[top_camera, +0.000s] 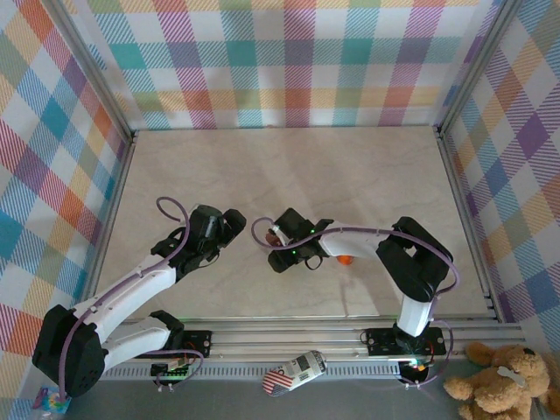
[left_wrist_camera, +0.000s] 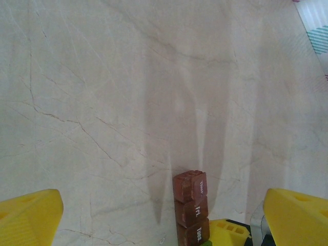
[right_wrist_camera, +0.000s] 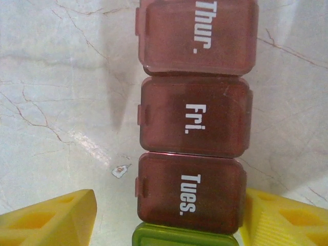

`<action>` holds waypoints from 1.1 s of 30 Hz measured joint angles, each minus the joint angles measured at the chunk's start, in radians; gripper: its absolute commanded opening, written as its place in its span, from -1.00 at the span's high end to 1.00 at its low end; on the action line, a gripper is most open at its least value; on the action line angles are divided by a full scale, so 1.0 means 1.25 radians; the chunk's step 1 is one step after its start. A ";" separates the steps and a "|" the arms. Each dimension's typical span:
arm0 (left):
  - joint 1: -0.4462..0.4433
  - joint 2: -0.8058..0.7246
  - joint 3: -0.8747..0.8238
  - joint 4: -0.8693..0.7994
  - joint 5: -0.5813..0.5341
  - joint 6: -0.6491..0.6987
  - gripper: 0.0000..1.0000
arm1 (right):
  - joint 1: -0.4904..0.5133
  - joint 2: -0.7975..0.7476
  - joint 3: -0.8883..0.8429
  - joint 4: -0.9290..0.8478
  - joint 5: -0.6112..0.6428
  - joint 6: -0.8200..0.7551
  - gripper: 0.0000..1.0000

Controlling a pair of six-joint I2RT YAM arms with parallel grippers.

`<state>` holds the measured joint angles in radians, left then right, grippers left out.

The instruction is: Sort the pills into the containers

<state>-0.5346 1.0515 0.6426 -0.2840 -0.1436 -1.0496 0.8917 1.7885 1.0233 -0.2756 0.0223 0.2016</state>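
Yellow fingers [right_wrist_camera: 51, 220] of the right gripper [right_wrist_camera: 166, 218] stand apart, straddling the green end of the containers [right_wrist_camera: 195, 123], which lie on the table [right_wrist_camera: 51, 77]. Left gripper [left_wrist_camera: 163, 215] also gapes wide. Lids look shut, I think, so pin the strip down and pop one lid first.

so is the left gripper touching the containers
Apart. The left wrist view shows the left gripper open, the containers lying between its fingers with a clear gap to each.

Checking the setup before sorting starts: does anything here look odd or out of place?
Yes. On the pill organizer, the red-brown compartments read Thur., Fri., Tues., out of weekday order. A tiny pale fragment lies loose on the table beside the Tues. box.
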 measured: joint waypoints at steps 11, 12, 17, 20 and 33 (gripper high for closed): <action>0.000 0.022 0.005 -0.002 0.003 0.021 -1.00 | 0.001 -0.008 -0.001 -0.066 0.121 0.017 -0.47; 0.000 0.023 0.007 -0.002 0.003 0.021 -1.00 | 0.001 -0.008 -0.001 -0.073 0.135 0.017 -0.46; 0.001 0.026 0.012 -0.002 0.009 0.030 -1.00 | -0.019 -0.012 0.000 -0.097 0.158 0.023 -0.45; 0.001 0.026 0.014 -0.002 0.010 0.036 -1.00 | -0.048 -0.014 0.007 -0.118 0.168 0.024 -0.45; 0.001 0.026 0.021 -0.008 0.018 0.056 -1.00 | -0.142 -0.020 0.072 -0.173 0.184 0.031 -0.43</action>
<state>-0.5339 1.0840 0.6685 -0.2939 -0.1215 -0.9802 0.7143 1.7638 1.1137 -0.4919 0.2520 0.2401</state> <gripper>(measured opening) 0.998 0.715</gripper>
